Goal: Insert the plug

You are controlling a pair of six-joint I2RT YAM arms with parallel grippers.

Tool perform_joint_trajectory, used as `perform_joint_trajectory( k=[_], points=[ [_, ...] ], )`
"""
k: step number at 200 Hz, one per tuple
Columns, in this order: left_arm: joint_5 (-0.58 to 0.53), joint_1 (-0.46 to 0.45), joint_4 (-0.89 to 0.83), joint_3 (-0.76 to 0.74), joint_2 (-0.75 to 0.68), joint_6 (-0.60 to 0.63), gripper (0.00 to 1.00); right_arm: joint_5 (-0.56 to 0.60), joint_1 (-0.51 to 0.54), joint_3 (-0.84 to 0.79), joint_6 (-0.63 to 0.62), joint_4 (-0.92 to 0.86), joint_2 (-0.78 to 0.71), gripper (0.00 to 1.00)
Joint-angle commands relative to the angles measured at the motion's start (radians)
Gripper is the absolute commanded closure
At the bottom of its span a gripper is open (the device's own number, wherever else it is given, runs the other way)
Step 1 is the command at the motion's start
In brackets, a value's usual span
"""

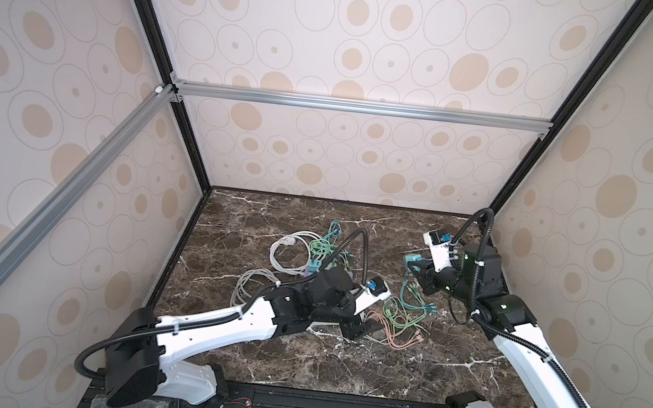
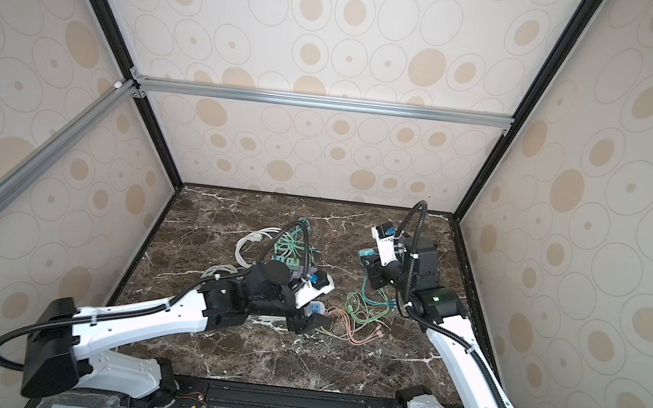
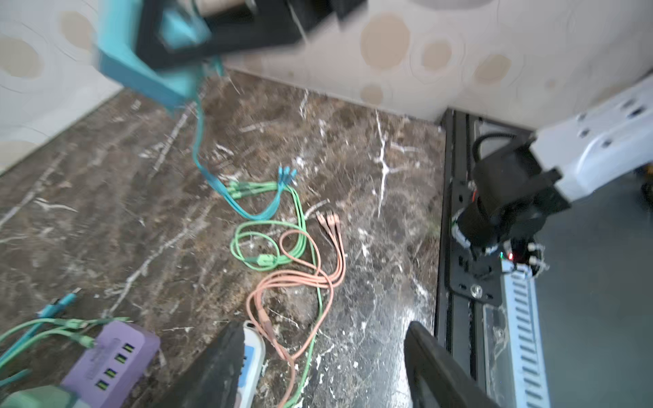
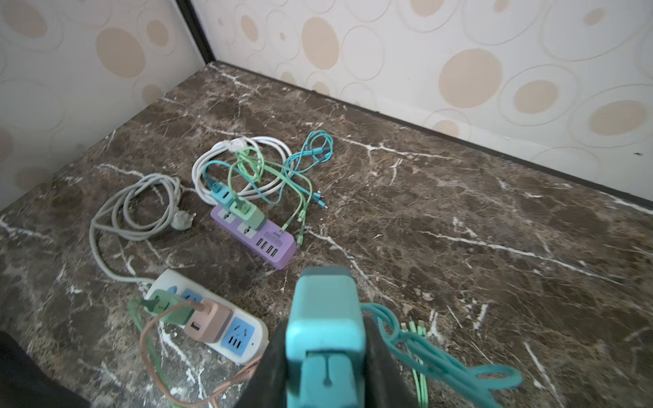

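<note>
- Right tool [image 4: 327,356]: clamped on teal plastic cube plug [image 4: 325,311], held above dark marble surface [image 4: 459,229].
- Left tool [image 3: 318,371]: jaws apart beside white power strip [image 3: 252,356].
- Risk: trailing teal cable [image 4: 385,318] may tug the plug askew at the blue socket [image 4: 237,335].

Left fingers [image 3: 434,367] spread apart, left arm [image 1: 218,326] stretched low; right fingers [image 4: 265,381] clamped, raised.

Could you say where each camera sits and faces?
Both top views: high in front, looking down at the marble table, left arm and right arm.
Left wrist: past the open left pincer towards the right arm's base.
Right wrist: past the right pincer gripping the teal plug, towards the white power strip.
Both wrists share plug and strip.
</note>
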Motion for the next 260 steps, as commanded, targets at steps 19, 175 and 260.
perform_joint_trajectory(
  k=[19,175,260],
  points=[
    [-0.146,0.163,-0.034,-0.095,-0.140,-0.220,0.27,-0.153,0.009,-0.003,-0.156,-0.002,0.100,0.80],
    [-0.019,0.433,0.027,-0.536,-0.233,-0.625,0.33,-0.095,0.234,0.064,-0.460,-0.117,0.414,0.80],
    [0.059,0.434,0.194,-0.633,-0.143,-0.677,0.46,-0.036,0.305,0.068,-0.546,-0.147,0.463,0.81]
  ],
)
